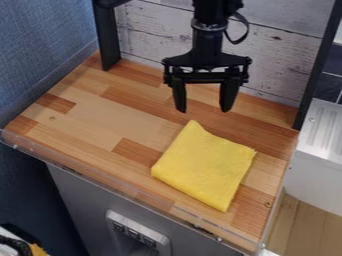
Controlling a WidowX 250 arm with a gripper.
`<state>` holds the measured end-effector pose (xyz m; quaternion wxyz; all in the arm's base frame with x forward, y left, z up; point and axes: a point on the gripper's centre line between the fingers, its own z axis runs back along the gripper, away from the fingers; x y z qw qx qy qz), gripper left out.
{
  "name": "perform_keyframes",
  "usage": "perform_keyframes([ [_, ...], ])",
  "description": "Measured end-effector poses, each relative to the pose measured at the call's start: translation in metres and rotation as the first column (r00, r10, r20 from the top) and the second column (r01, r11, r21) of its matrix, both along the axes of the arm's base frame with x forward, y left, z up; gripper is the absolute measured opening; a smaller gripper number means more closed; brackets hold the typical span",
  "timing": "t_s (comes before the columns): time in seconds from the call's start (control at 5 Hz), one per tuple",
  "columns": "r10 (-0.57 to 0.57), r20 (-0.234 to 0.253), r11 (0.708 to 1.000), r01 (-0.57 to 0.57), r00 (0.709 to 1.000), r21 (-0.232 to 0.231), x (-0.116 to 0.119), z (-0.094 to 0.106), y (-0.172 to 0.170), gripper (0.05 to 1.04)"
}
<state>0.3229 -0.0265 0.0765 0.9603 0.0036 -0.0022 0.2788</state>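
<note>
- A black gripper hangs down from the top edge of the view, right of centre, over the back part of the tabletop.
- The gripper is open: its two fingers point downward, spread well apart, with bare wood seen through the gap between them.
- A yellow cloth lies on the tabletop, right of centre and toward the front. It is folded into a rough four-sided shape, turned so that one corner points to the back, just below the gripper in the view. The gripper and the cloth are apart.
- The tabletop is made of wooden blocks in light and reddish brown. A clear strip runs along its front edge.
- Behind it stands a wall of pale, weathered planks, between a black post at the left and another black post at the right.
- A blue panel rises along the left side.
- Below the front edge is a grey front with a row of dark switches in a light frame.
- At the right, beside the tabletop, is a white ridged unit, with dark tiles behind it and a wooden floor below.
</note>
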Motion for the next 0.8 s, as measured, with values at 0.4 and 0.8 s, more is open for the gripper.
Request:
perform_keyframes([
  [0.4, 0.235, 0.042, 0.972, -0.236, 0.971, 0.010, -0.001, 0.000, -0.015, 0.999],
  [0.8, 0.357, 0.026, 0.933, -0.358, 0.934, 0.030, -0.009, -0.003, -0.025, 0.998],
])
